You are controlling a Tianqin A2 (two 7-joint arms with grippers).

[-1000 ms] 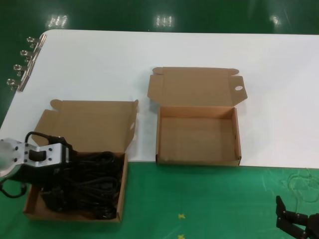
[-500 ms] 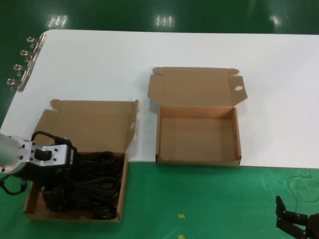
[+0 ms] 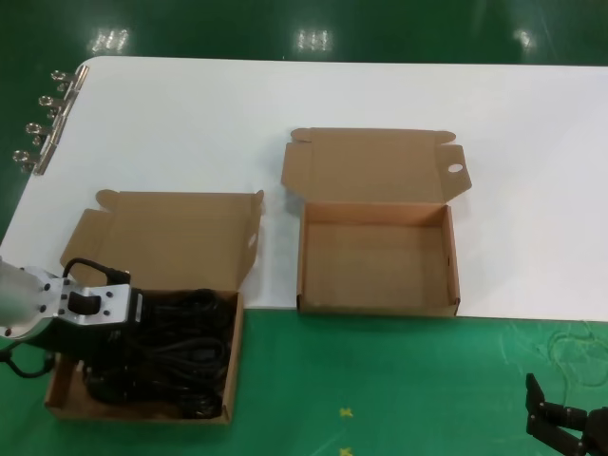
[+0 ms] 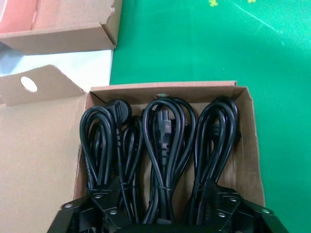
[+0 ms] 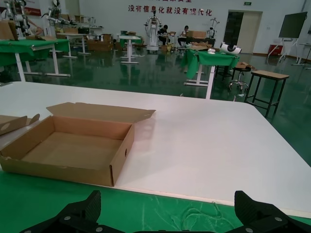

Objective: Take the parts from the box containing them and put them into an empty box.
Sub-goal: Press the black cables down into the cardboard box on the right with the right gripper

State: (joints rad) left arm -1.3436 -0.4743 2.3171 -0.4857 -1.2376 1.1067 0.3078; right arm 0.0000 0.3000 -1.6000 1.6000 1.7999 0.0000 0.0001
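Left hand (image 4: 163, 213) sits open, low over the coiled cables (image 4: 163, 155) inside their box (image 3: 237, 356) at the desk's (image 3: 285, 104) front-left. Right hand (image 3: 560, 427) is parked front-right, spread open too.

- left gripper (image 4: 163, 213) sits low over the box of cables (image 4: 250, 141), its black fingers (image 4: 102, 211) spread wide at the near end
- three coiled black power cables (image 4: 165, 160) lie side by side right ahead of it, a plug (image 4: 120, 109) at the far end
- beyond it: an empty box (image 4: 63, 34) on white table (image 4: 63, 65), green mat (image 4: 218, 43) alongside
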